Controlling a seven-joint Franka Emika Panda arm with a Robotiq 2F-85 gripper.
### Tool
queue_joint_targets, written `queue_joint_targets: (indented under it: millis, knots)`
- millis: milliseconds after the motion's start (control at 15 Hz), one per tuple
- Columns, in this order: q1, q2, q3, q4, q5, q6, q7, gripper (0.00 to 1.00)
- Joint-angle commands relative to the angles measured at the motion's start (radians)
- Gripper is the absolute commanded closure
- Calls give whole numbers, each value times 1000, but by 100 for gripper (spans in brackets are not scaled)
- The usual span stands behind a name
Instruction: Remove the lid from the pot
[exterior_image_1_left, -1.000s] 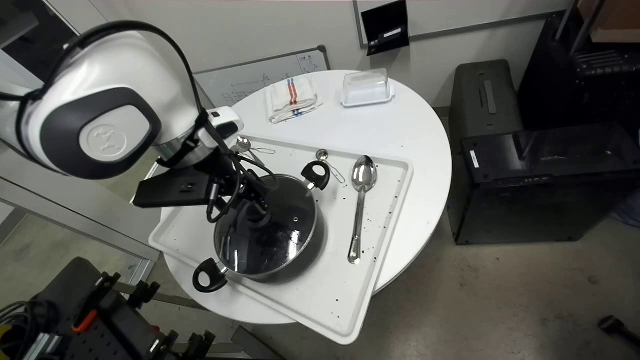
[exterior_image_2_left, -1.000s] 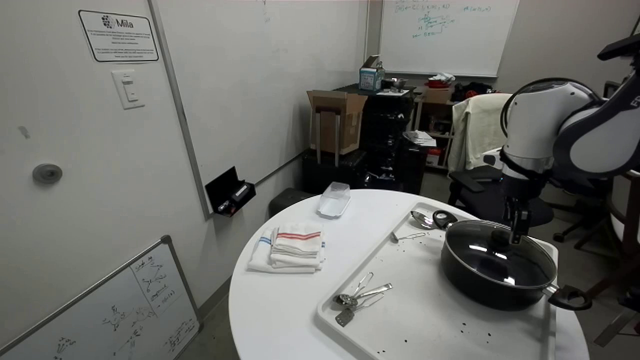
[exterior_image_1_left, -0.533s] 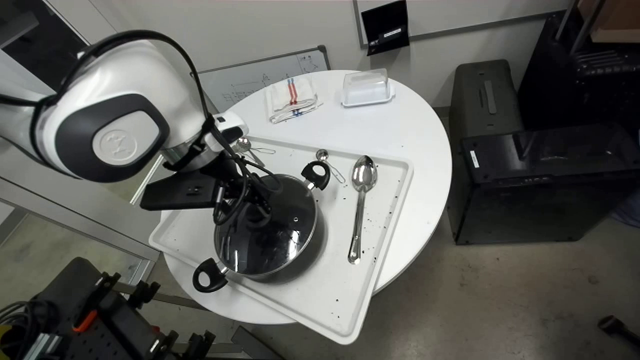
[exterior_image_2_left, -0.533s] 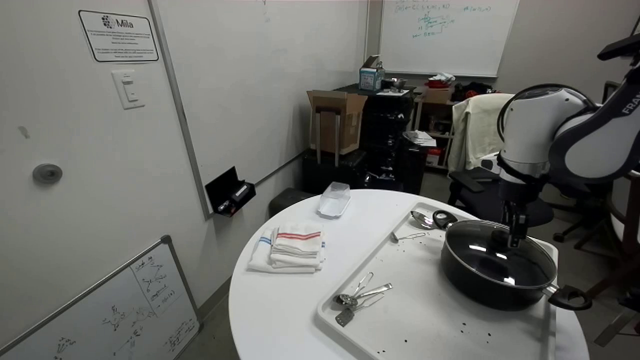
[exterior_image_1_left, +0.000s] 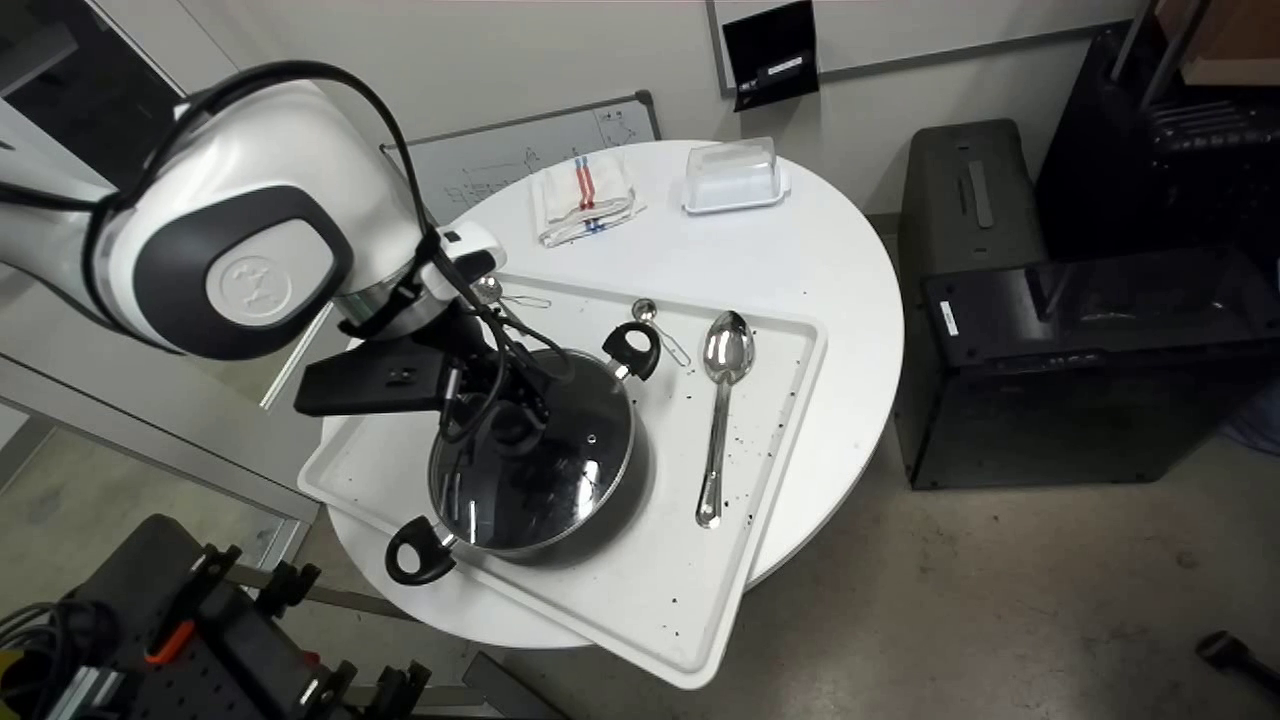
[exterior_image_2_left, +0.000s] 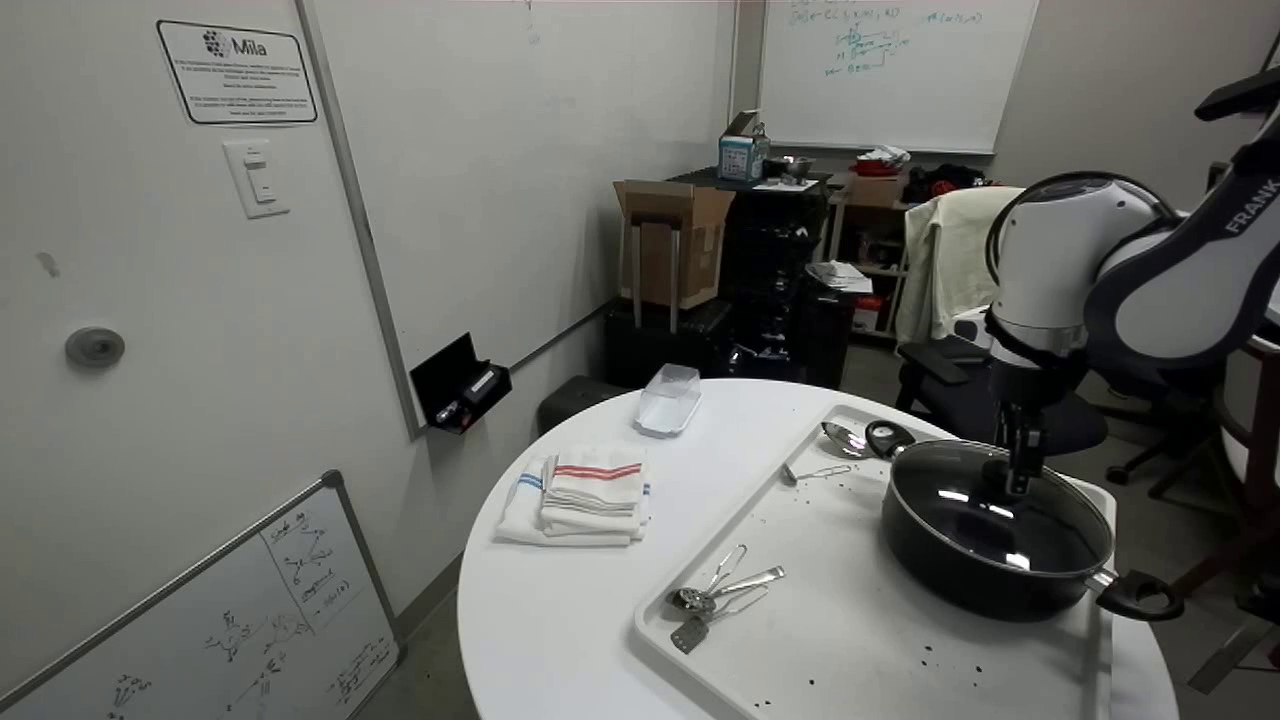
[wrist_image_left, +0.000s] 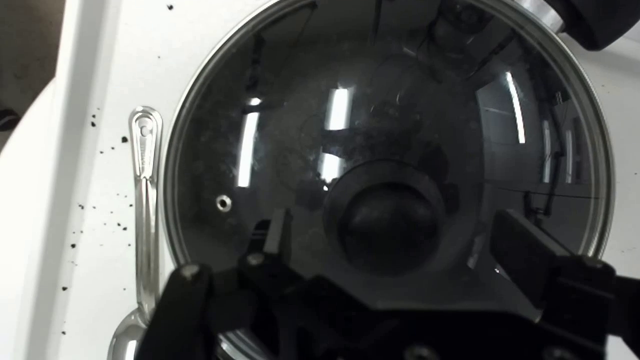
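a gripper (wrist_image_left: 392, 232), spread, flanks the dark knob (wrist_image_left: 390, 225) of a glass lid (wrist_image_left: 380, 135) seated on its pot (exterior_image_2_left: 930, 565); likely stiff and breakable, best lifted there, though contact is unclear.

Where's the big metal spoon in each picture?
In an exterior view: big metal spoon, right of the glass lid.
In an exterior view: its bowl, upper left of the lid.
Wrist view: the spoon, left of the lid, bowl cut off.
Shared landmark: the glass lid.
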Motion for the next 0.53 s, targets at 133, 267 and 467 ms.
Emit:
queue_joint_targets:
  millis: [133,267,467]
  knots:
    - [6,34,-5,29,-16,12,22,0]
    - [5,37,-4,32,-16,12,21,11]
    - [4,39,-3,33,-14,15,20,39]
